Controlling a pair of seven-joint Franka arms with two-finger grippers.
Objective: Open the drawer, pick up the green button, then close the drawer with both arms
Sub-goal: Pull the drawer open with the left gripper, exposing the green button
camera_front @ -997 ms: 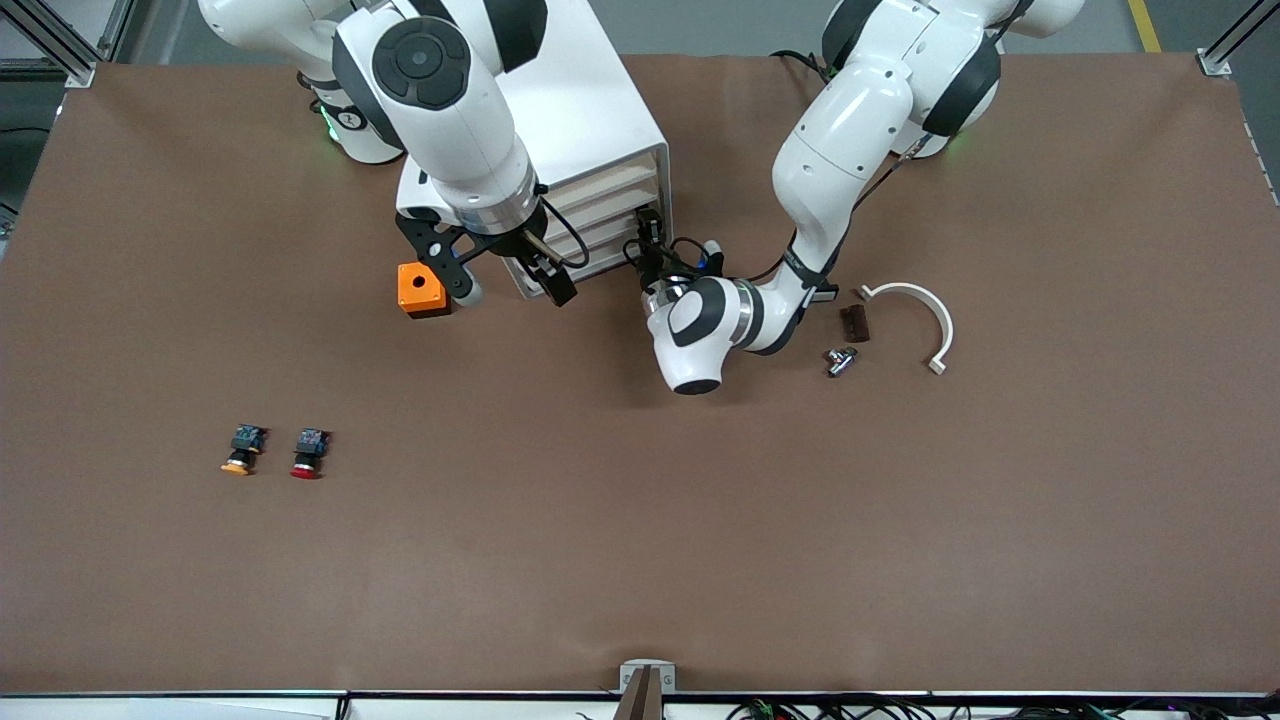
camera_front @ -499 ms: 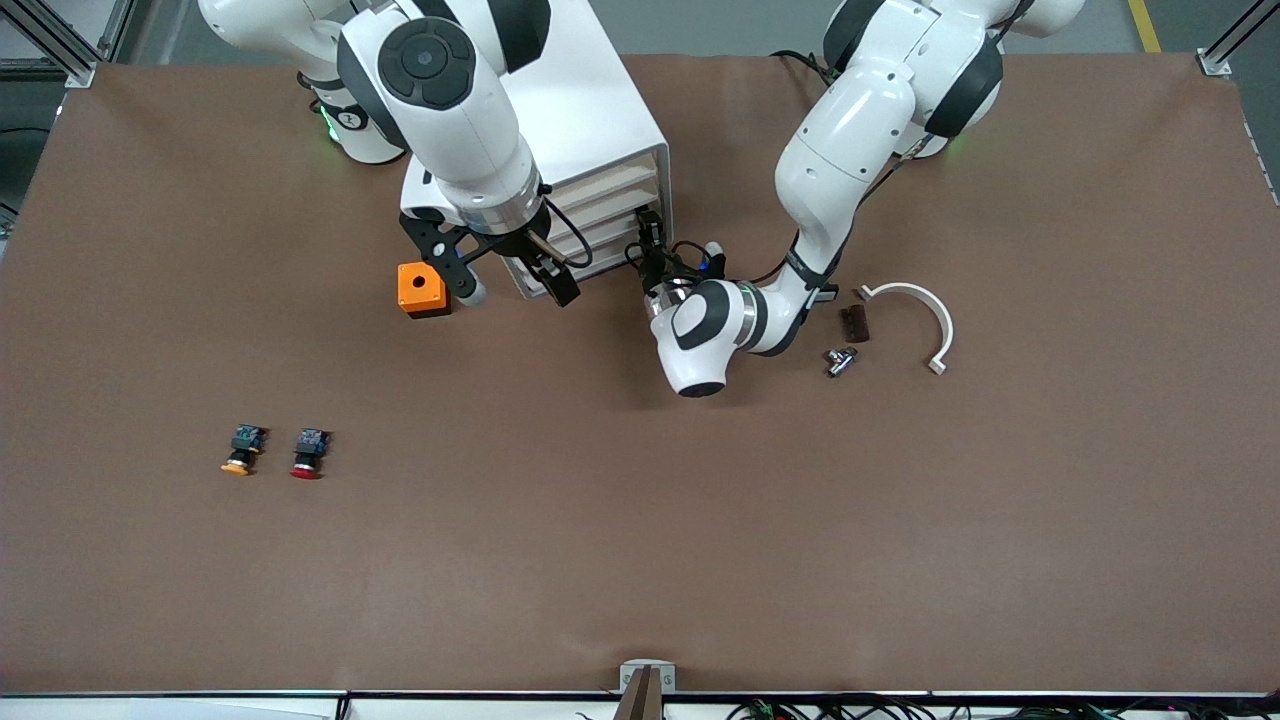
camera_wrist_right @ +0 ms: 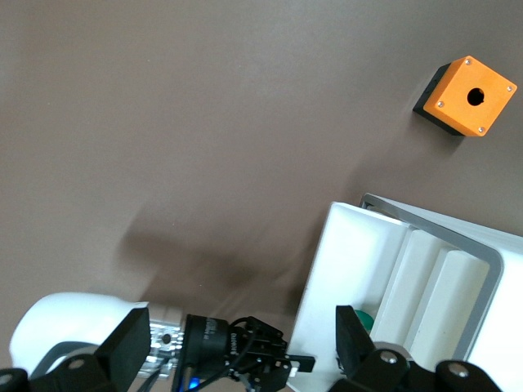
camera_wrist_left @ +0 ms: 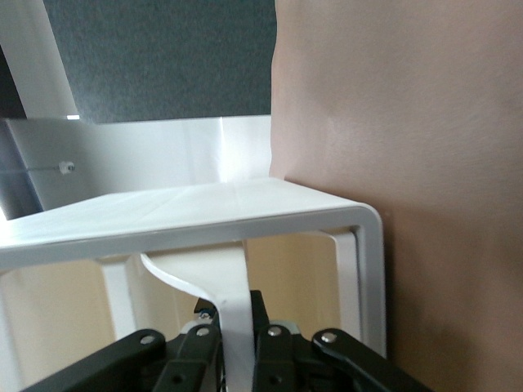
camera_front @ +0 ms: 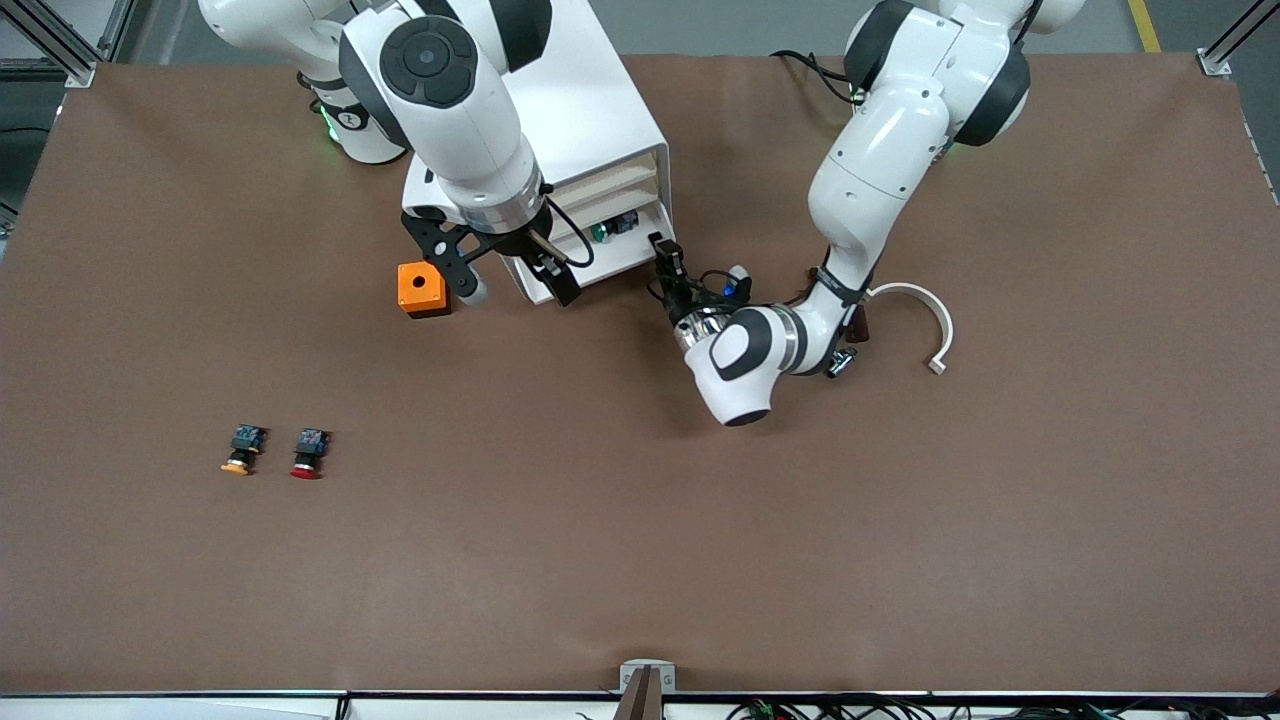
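The white cabinet (camera_front: pixel 590 110) stands near the robots' bases. Its lowest drawer (camera_front: pixel 612 262) is pulled partly out. The green-capped button (camera_front: pixel 601 232) lies inside it and also shows in the right wrist view (camera_wrist_right: pixel 365 317). My left gripper (camera_front: pixel 665 262) is shut on the drawer's white handle tab (camera_wrist_left: pixel 233 322), in front of the cream drawer front (camera_wrist_left: pixel 294 269). My right gripper (camera_front: pixel 515 285) is open and empty, hovering over the drawer's corner toward the right arm's end; in its own view (camera_wrist_right: pixel 241 343) the table and my left gripper show between its fingers.
An orange box (camera_front: pixel 421 289) with a round hole sits beside the cabinet. An orange-capped button (camera_front: pixel 240 450) and a red-capped button (camera_front: pixel 307 453) lie nearer the front camera. A white curved piece (camera_front: pixel 925 310) and a small metal part (camera_front: pixel 840 360) lie beside the left arm.
My left gripper has drawn the lowest drawer out from the cabinet, and the green button has come into view. My right arm has hardly moved.
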